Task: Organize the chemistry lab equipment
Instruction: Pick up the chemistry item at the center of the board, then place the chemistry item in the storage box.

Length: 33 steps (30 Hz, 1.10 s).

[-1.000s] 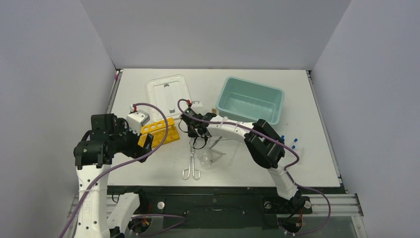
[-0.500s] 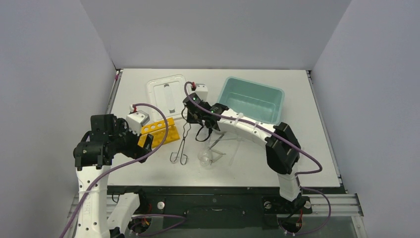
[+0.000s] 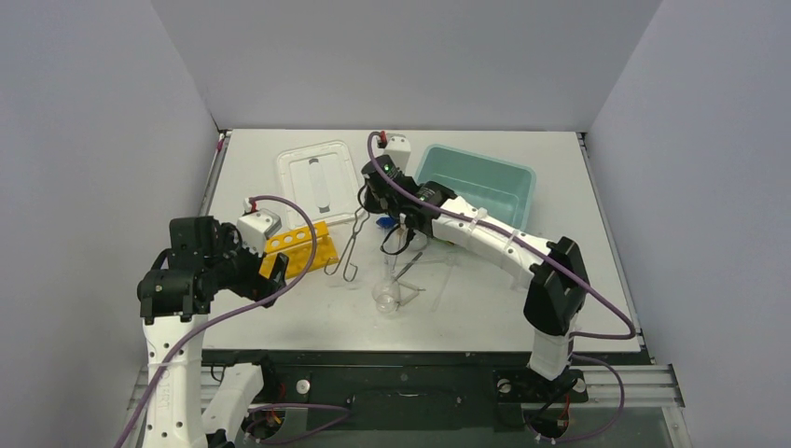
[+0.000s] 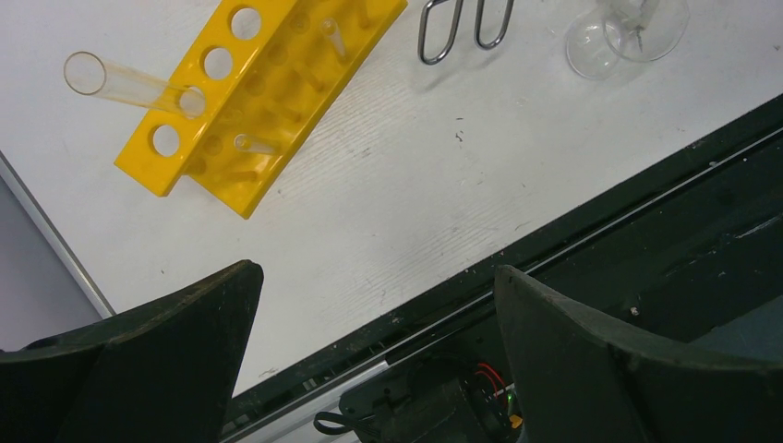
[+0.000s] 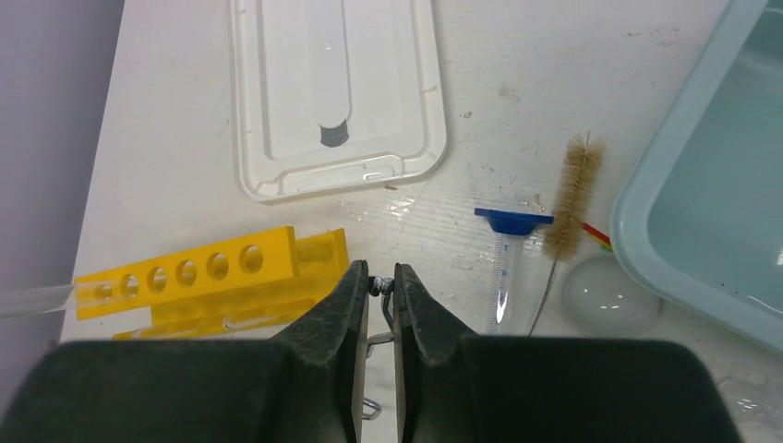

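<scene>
My right gripper (image 3: 370,200) is shut on the tip end of the metal loop-handled tongs (image 3: 353,246), which hang slanting down with their loops beside the yellow holed rack (image 3: 300,248). In the right wrist view the fingers (image 5: 351,305) pinch the tongs' tip end. A blue-capped vial (image 5: 506,254), the tan-bristled brush (image 5: 572,189) and a round bulb (image 5: 609,297) lie by the teal tub (image 5: 702,212). My left gripper (image 4: 374,277) is open and empty near the table's front edge. Its view shows the rack (image 4: 268,92) with a glass tube (image 4: 120,83) in it.
The white lid (image 3: 317,175) lies flat at the back, left of the teal tub (image 3: 438,191). A clear glass vessel (image 3: 390,297) and a wire piece (image 3: 410,266) lie in front of the right arm. Grey walls close in the left, right and back.
My right gripper has lifted the tongs off the table; the loops now hang beside the rack. The left arm has not moved.
</scene>
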Motion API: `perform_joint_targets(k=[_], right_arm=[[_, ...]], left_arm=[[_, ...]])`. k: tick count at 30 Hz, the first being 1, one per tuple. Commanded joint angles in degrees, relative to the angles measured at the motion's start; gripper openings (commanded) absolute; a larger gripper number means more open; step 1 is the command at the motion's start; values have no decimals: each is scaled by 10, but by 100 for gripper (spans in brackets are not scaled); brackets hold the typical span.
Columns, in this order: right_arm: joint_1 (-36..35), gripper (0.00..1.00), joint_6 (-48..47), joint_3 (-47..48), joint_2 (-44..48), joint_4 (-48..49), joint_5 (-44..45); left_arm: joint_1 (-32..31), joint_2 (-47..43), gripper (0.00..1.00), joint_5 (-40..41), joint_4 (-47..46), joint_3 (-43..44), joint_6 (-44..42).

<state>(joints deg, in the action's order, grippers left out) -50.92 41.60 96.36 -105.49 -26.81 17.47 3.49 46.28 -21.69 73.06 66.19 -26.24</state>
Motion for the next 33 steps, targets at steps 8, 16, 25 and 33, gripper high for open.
perform_joint_targets(k=[8, 16, 25, 33], right_arm=[[77, 0, 2, 46, 84, -14, 7], [206, 0, 60, 47, 127, -40, -13], [385, 0, 201, -83, 219, 14, -34], [420, 0, 248, -166, 265, 19, 22]], left_arm=[[3, -5, 97, -16, -13, 17, -7], [2, -8, 97, -16, -10, 21, -7], [2, -10, 97, -14, -11, 15, -10], [2, -7, 97, -14, -11, 19, -12]])
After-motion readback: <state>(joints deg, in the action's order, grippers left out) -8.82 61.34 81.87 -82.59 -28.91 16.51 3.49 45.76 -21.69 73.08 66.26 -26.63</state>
